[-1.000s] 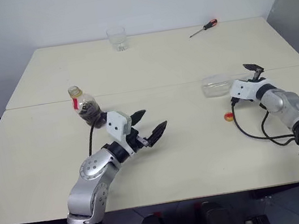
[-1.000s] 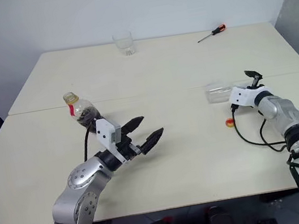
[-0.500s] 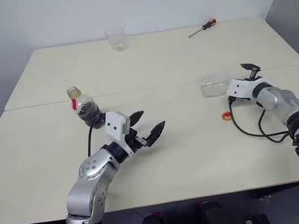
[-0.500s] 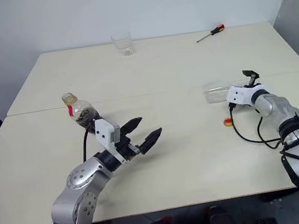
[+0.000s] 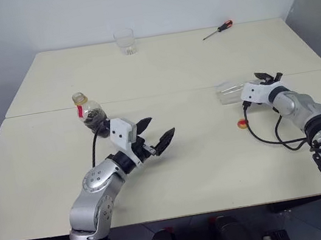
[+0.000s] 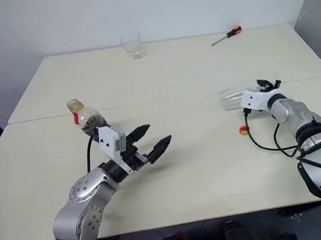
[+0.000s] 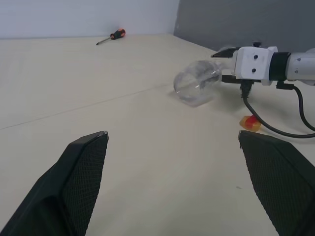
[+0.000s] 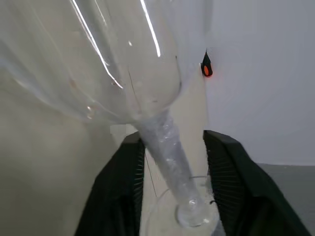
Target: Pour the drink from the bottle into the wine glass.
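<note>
Left eye view gives us a tumbler (image 5: 125, 41) and screwdriver (image 5: 217, 29) along the worktop's (image 5: 187, 171) far edge, nothing blocking. Wine glass (image 5: 228, 92) lies toppled near the right edge; our right gripper (image 5: 268, 79), spread wide a second ago, is now closing around its stem. Bottle (image 5: 90, 113) stands left; left gripper (image 5: 156, 132) released.

Nothing readable anywhere here, honestly. The bottle (image 5: 87, 110) has a red neck label, but it's just a strip of colour from this far out, with no lettering or brand I can make out. The screwdriver (image 5: 217, 29) at the far edge of the table (image 5: 187, 60) has a red handle with no visible markings either.
</note>
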Controlling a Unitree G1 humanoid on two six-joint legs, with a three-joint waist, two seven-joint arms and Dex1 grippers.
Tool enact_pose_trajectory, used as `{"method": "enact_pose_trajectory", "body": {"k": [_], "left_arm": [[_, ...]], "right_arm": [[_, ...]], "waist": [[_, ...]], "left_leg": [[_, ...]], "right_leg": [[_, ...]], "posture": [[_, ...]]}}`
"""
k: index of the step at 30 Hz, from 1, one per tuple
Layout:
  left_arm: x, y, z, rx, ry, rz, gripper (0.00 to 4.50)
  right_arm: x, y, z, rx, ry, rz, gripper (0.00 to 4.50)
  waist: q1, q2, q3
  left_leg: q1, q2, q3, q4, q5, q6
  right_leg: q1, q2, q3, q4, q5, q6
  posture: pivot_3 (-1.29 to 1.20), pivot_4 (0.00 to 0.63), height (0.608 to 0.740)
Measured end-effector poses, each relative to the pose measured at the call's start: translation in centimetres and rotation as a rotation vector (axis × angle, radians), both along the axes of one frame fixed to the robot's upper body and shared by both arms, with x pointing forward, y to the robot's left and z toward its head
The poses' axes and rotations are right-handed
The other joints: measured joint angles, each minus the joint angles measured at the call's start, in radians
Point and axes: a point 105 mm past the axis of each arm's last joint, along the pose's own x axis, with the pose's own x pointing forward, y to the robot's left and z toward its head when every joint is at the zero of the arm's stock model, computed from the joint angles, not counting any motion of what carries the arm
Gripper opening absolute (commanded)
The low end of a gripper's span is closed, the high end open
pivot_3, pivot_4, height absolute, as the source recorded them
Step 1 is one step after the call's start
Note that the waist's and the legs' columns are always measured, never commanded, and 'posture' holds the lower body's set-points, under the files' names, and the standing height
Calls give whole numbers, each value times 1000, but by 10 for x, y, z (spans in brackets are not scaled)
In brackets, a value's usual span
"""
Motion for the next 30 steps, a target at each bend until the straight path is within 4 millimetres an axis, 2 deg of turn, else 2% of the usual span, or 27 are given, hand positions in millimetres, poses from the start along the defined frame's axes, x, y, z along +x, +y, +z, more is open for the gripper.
{"method": "enact_pose_trajectory", "body": {"k": [3, 12, 16, 19, 23, 27, 30], "left_arm": [[1, 1, 1, -2, 4, 9, 4500], [2, 0, 3, -7, 0, 8, 4500], [2, 3, 3, -11, 3, 13, 4500], [-4, 5, -4, -18, 40, 12, 4500], [-14, 19, -9, -63, 108, 48, 4500], [-32, 29, -16, -109, 188, 89, 4500], [-44, 36, -21, -115, 223, 123, 4500]], "right_arm": [[0, -2, -1, 1, 5, -10, 171], [0, -2, -1, 12, 4, -18, 155], [5, 15, 4, 133, -24, 14, 155], [9, 50, 10, 264, -37, 104, 155], [10, 115, 24, 497, -34, 282, 155], [-2, 191, 44, 825, 14, 474, 155], [-11, 227, 58, 1027, 67, 551, 155]], "waist": [[0, 0, 0], [0, 0, 0], [-4, 0, 0], [-16, 0, 0], [-27, 0, 0], [-26, 1, 1], [-7, 1, 1]], "left_leg": [[0, 0, 0, 0, 0, 0], [0, 0, 0, 0, 0, 0], [0, 1, 0, 0, 0, 0], [0, 2, 0, -1, 0, 0], [0, 3, -2, -2, 0, 0], [-1, 3, -9, -1, -1, 0], [-3, 1, -12, 1, -2, 3]], "right_leg": [[0, 0, 0, 0, 0, 0], [0, 0, 0, 0, 0, 0], [0, 0, 0, 0, 0, 0], [-1, 0, 0, 0, 0, 0], [-1, 0, 0, 0, 0, 0], [-1, -1, 0, 1, 0, 0], [-1, -3, -2, 1, 0, 0]], "posture": [[0, 150, 740], [0, 150, 740], [0, 150, 740], [0, 150, 740], [0, 150, 740], [0, 150, 740], [0, 150, 740]]}}
